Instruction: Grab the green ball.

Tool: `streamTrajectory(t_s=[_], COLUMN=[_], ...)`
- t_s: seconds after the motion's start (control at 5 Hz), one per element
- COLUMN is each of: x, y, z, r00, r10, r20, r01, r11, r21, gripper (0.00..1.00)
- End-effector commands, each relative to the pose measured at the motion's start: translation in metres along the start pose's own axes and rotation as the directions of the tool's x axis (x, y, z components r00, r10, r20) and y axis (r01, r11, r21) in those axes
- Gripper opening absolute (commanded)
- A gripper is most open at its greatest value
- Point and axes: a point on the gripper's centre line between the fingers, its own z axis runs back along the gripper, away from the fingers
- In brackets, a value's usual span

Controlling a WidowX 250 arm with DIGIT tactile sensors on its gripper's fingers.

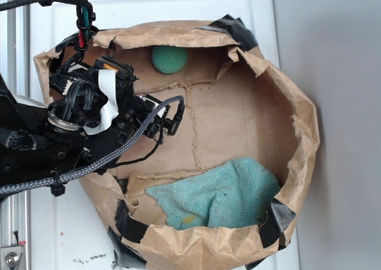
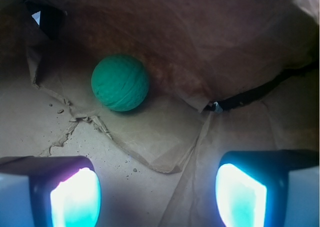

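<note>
My gripper is hard to see from outside, because my black arm and its cables cover it; that arm fills the 9 o'clock side of the outside picture and is cut off at the edge. In my wrist picture, only the tips of my two fingers show at the bottom, glowing bluish, and the rest is cut off. They stand wide apart and hold nothing. The green ball sits at 12 o'clock inside the brown paper bowl, tucked under the folded paper rim, so its top is partly hidden from outside. In my wrist picture the ball is at about 11 o'clock from my fingers, well apart from them, resting on crinkled paper near the dark back wall. It is round, so it has no long side and points no way; I can see fine ribs on it. A teal cloth lies at 6 o'clock in the bowl, far from the ball.
</note>
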Motion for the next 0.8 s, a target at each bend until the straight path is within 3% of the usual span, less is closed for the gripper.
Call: streamTrajectory(t_s=[0.0,0.4,0.6], x=[0.021,0.022,0.020], y=[-0.021,-0.028,-0.034], z=[-0.006,-0.010,-0.016], r00=[0.991,0.969,0.956], r10=[0.103,0.219,0.265], r20=[-0.090,-0.116,-0.128], r01=[-0.105,-0.222,-0.272], r11=[0.994,0.975,0.962], r21=[-0.023,-0.014,-0.040], gripper=[1.00,1.00,1.00])
